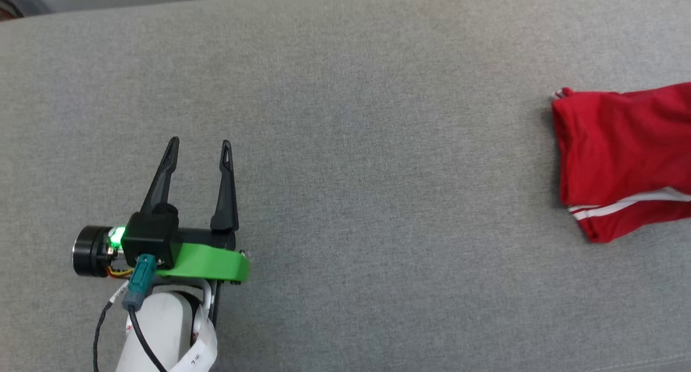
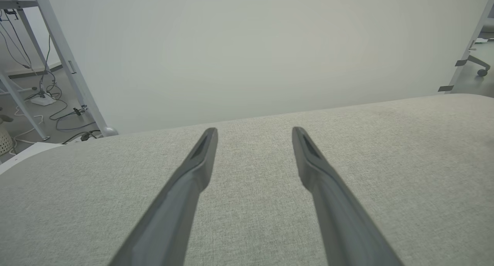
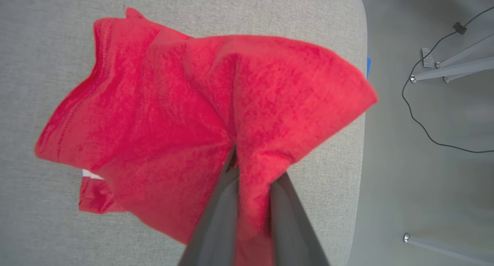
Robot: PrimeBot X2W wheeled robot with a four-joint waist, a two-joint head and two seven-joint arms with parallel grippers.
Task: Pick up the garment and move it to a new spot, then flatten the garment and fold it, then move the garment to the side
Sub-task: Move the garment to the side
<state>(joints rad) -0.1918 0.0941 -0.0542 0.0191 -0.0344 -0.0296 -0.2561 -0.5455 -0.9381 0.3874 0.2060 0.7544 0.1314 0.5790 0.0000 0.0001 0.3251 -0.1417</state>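
Observation:
The garment (image 1: 621,156) is a red shirt with red-white striped trim, folded and held up by my right gripper at the right edge of the head view over the grey padded table (image 1: 351,172). In the right wrist view the garment (image 3: 173,115) is lifted into a peak, and my right gripper (image 3: 247,173) is shut on a pinch of its red cloth, which runs down between the two dark fingers. My left gripper (image 1: 200,145) stands open over bare table at the lower left, far from the garment. The left wrist view has its fingers (image 2: 200,161) spread wide with nothing between them.
The table's right edge (image 3: 361,150) runs close beside the garment, with floor, metal stand legs (image 3: 451,69) and a black cable (image 3: 428,134) beyond. A pale wall (image 2: 251,53) rises behind the table's far edge; a frame with cables (image 2: 50,84) stands at the far left.

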